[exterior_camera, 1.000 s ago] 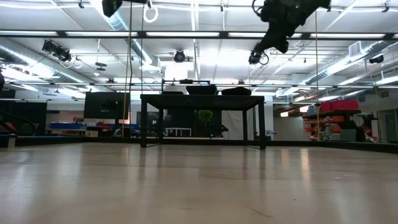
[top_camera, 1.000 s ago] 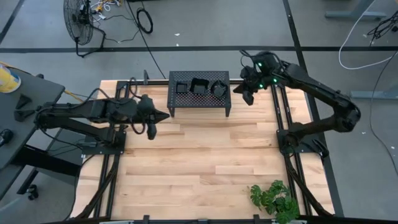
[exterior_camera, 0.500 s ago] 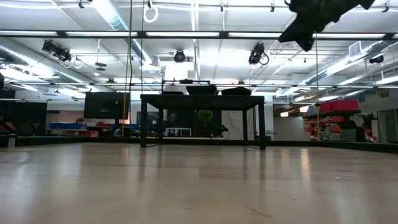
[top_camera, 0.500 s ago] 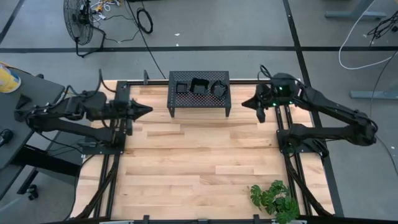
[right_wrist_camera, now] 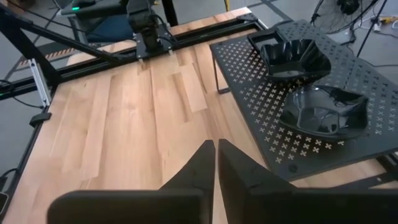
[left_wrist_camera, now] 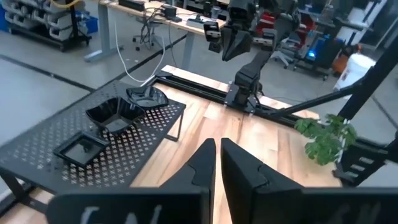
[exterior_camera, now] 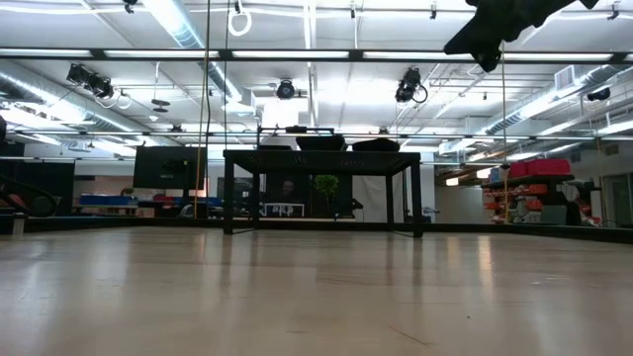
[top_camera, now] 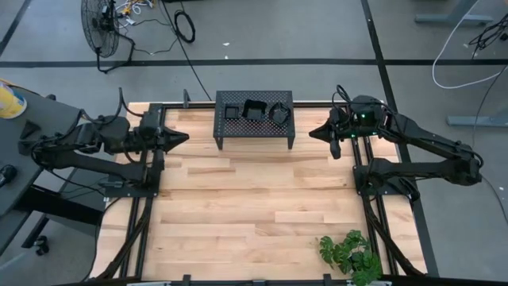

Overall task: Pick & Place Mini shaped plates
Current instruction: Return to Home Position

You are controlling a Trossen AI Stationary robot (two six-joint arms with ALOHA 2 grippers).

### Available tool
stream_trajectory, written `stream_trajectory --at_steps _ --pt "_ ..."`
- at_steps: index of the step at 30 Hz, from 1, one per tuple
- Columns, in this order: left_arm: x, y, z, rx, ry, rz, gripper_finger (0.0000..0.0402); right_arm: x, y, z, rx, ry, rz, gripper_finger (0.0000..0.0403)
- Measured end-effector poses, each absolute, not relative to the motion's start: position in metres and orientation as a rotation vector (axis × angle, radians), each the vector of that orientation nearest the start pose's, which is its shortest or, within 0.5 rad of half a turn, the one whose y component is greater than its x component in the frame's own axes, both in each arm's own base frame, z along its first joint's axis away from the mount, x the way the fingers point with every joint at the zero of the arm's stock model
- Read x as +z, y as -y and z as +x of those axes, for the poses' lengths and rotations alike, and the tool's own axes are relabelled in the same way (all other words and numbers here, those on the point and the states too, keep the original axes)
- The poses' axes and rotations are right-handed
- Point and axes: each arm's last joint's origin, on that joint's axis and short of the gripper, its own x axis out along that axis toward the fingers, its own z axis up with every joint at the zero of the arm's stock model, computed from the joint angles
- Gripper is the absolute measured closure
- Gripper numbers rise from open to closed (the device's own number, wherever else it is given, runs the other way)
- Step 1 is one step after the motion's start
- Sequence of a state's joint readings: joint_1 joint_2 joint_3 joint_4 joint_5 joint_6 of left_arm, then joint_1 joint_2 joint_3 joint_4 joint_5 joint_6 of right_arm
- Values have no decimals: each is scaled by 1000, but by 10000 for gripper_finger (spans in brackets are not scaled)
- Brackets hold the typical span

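Note:
Three glossy black mini plates rest by their bases on the black perforated stand (top_camera: 254, 131) at the table's far side: a square one (top_camera: 232, 112), a wavy-edged one (top_camera: 255, 107) and a rounded one (top_camera: 279, 113). The left wrist view shows them too, the square one (left_wrist_camera: 83, 149), the wavy one (left_wrist_camera: 115, 113) and the rounded one (left_wrist_camera: 146, 96). My left gripper (top_camera: 184, 137) hovers shut, left of the stand. My right gripper (top_camera: 313, 133) hovers shut, right of the stand, and is high in the low view (exterior_camera: 485, 40). Neither holds anything.
The stand stands on four legs (exterior_camera: 229, 213) on the wooden tabletop (top_camera: 254, 206). A green plant (top_camera: 349, 254) sits at the table's near right corner. Black rails (top_camera: 361, 159) run along both table sides. Bare wood lies between the stand and the near edge.
My left gripper has drawn back from beside the stand's left end toward the table's left edge. My right gripper has swung away from the stand's far right corner, toward the table's right and near side. The plates have stayed where they were.

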State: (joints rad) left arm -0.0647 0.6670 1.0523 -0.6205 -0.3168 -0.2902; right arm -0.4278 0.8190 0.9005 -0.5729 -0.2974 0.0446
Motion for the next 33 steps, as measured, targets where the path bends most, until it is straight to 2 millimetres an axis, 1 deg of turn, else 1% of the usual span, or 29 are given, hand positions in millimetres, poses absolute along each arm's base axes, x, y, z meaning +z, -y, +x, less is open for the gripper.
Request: stream_trajectory --at_steps 15,22,33 --pt "393 -2 110 283 -187 -256 365 332 60 153 -139 -446 214 376" --pt "392 -2 110 284 -189 -256 365 332 61 154 -146 -440 241 376" --pt "392 -2 110 284 -189 -256 365 332 61 154 -140 -443 213 376"
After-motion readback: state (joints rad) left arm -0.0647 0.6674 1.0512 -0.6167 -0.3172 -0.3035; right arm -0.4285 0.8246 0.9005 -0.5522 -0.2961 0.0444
